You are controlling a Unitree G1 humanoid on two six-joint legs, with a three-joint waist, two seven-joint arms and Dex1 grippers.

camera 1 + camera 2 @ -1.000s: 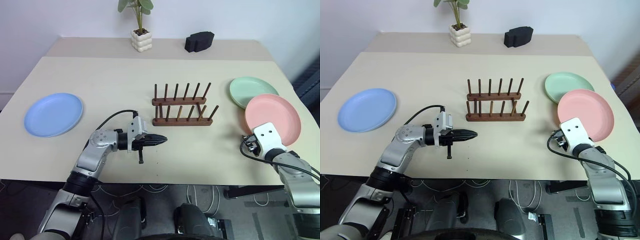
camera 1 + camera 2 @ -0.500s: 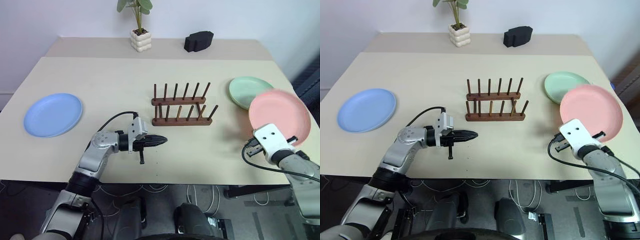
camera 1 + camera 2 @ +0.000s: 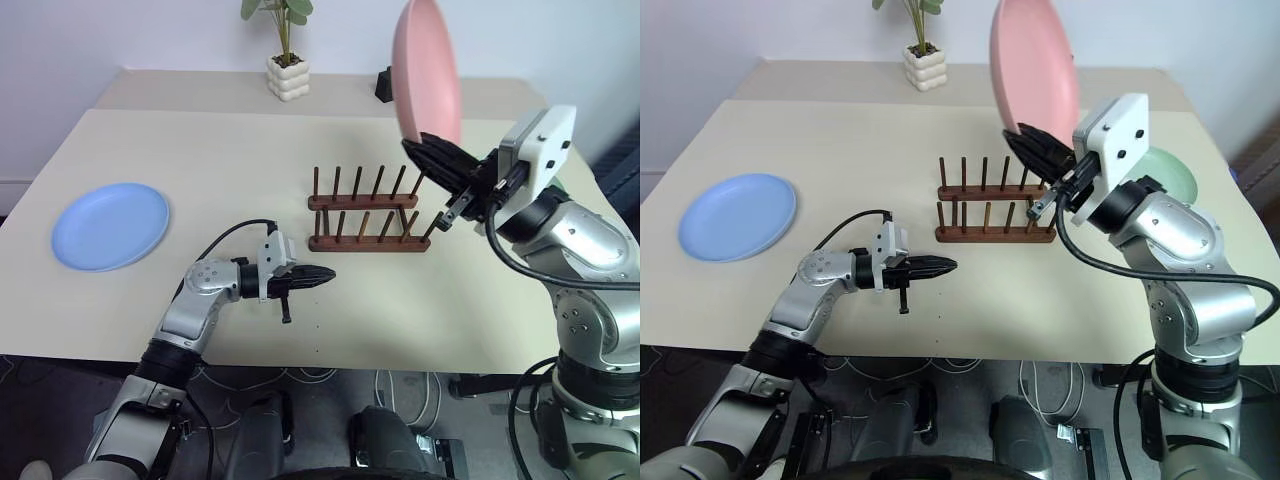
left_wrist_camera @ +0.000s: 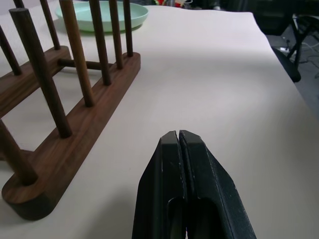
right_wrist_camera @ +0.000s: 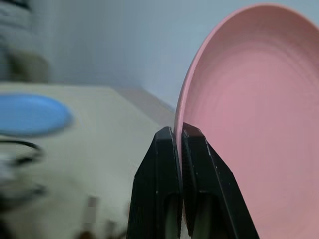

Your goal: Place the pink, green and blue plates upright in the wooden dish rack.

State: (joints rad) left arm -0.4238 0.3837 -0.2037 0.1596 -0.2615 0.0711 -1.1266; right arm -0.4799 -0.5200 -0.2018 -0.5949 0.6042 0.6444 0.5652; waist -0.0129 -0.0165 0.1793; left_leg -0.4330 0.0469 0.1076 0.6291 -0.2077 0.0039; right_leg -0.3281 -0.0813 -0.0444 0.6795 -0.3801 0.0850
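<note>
Pink plate up in my R grip; rack w/ no plates in it yet.

L to R: blue plate (image 3: 110, 226) flat at table's L, untouched. My left gripper (image 3: 318, 274) pressed shut on nothing, near rack's front. Wooden dish rack (image 3: 367, 211) bare, 0 of 3 slotted. My right gripper (image 3: 432, 158) clamps pink plate (image 3: 427, 68) by rim, upright above rack. Green plate (image 3: 1173, 176) flat behind my R arm; L wrist view shows it partly beyond the pegs.

My wide beige table (image 3: 200, 160) carries a light blue round plate (image 3: 110, 226) at my left, a dark wooden pegged dish rack (image 3: 365, 211) mid-table — and a pale green plate (image 4: 102, 14) beyond it.
</note>
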